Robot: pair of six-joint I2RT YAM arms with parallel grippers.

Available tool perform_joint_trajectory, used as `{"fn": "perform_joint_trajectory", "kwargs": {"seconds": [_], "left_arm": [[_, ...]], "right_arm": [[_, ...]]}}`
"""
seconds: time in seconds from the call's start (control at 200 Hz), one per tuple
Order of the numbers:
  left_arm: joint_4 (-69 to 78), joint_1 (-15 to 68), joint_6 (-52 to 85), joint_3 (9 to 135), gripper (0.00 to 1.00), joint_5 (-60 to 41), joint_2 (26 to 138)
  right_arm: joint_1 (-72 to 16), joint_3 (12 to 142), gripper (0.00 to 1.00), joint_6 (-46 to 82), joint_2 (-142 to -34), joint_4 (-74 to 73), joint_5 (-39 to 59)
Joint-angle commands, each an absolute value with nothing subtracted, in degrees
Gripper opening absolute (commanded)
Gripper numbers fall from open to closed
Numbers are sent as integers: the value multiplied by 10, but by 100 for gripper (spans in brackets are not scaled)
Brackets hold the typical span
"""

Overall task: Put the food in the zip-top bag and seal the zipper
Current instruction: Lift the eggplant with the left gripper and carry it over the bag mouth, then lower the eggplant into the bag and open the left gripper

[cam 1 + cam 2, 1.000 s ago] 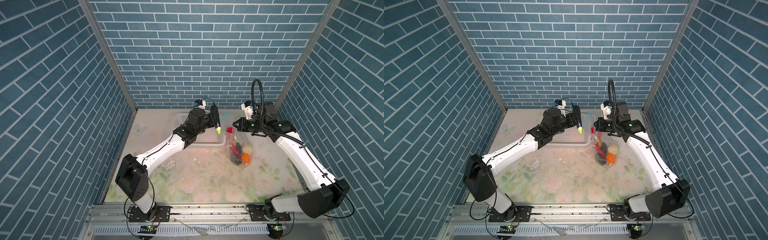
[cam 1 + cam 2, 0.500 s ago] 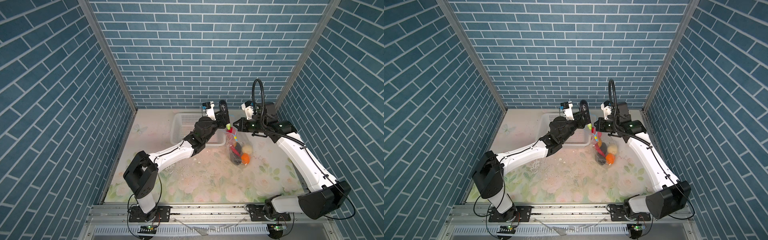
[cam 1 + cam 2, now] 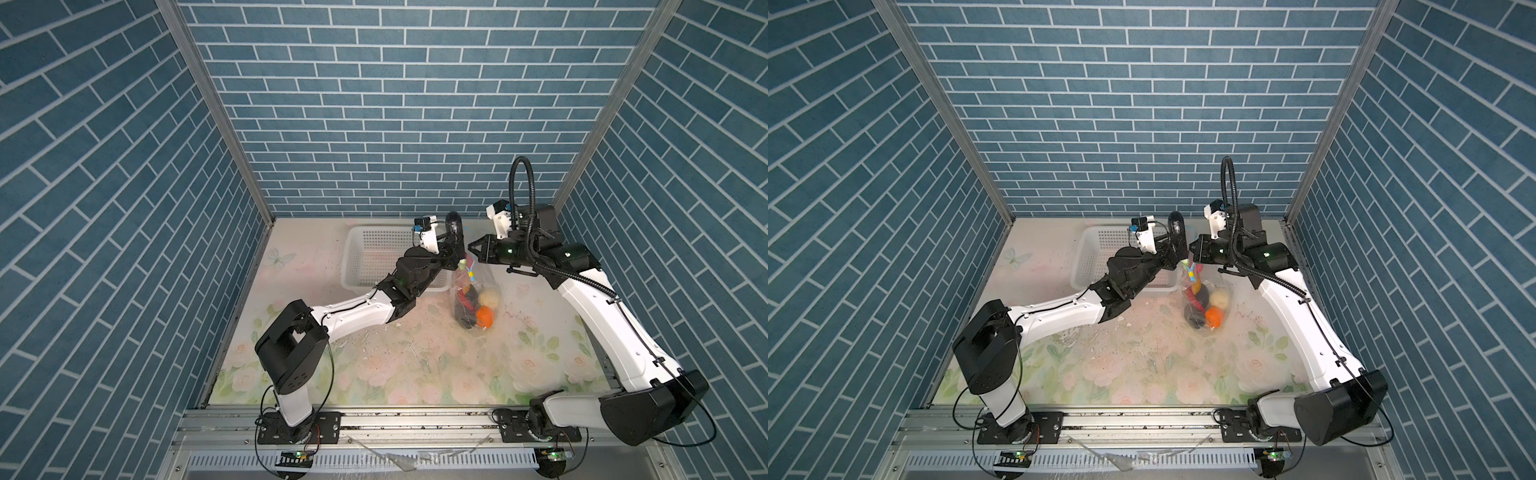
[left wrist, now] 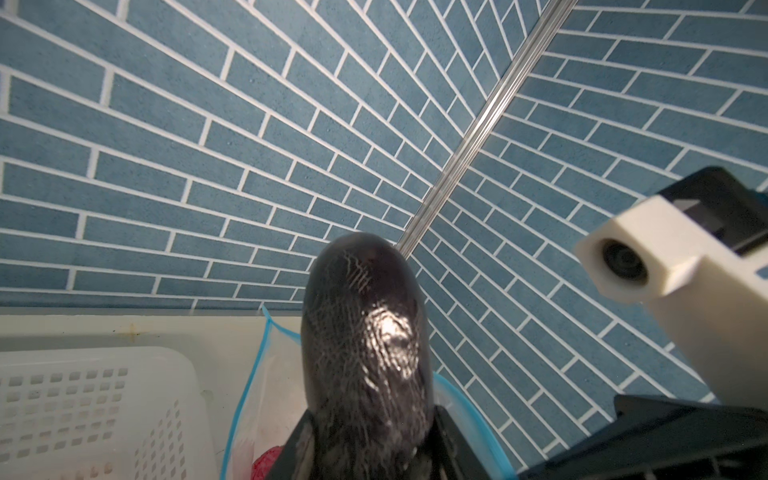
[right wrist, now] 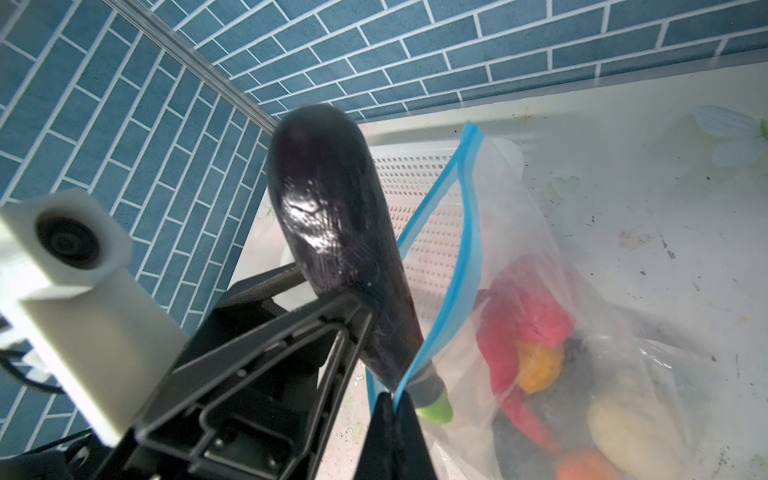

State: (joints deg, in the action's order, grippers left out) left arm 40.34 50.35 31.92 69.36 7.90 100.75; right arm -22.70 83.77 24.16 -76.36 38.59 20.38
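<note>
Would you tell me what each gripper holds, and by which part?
Left gripper grips the black eggplant near its stem end; right gripper pinches the zip-top bag's blue zipper.

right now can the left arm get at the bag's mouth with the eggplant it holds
Probably yes. The eggplant has its stem end at the open mouth of the zip-top bag, held up by the right jaws at the zipper; nothing blocks it.

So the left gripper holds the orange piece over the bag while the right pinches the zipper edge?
No: the left gripper holds the dark eggplant, as the right wrist view shows; the orange piece is already inside the bag. The right gripper does pinch the zipper edge.
</note>
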Motion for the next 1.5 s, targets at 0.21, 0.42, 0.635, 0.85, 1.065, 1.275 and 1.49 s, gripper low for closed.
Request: {"fn": "perform_joint_trajectory", "kwargs": {"seconds": [0.21,0.42,0.635,0.85,1.065,1.275,1.49], "left_arm": [[386,521,282,668,26,58,1001],[349,533,241,670,35,56,994],[305,533,208,674,47,60,980],[272,533,196,680,57,59,961],[191,527,203,710,58,54,933],[-73,473,310,829,65,-7,925],[-172,423,377,898,65,-129,963]], "right_arm": [[-228,823,0,244,-737,358,203],[-227,820,0,243,-734,350,203],[-227,809,0,244,-728,345,200],[-227,805,0,243,-725,341,199],[-227,810,0,237,-722,352,184],[-226,815,0,236,-719,369,173],[-226,819,0,226,-715,381,162]]}}
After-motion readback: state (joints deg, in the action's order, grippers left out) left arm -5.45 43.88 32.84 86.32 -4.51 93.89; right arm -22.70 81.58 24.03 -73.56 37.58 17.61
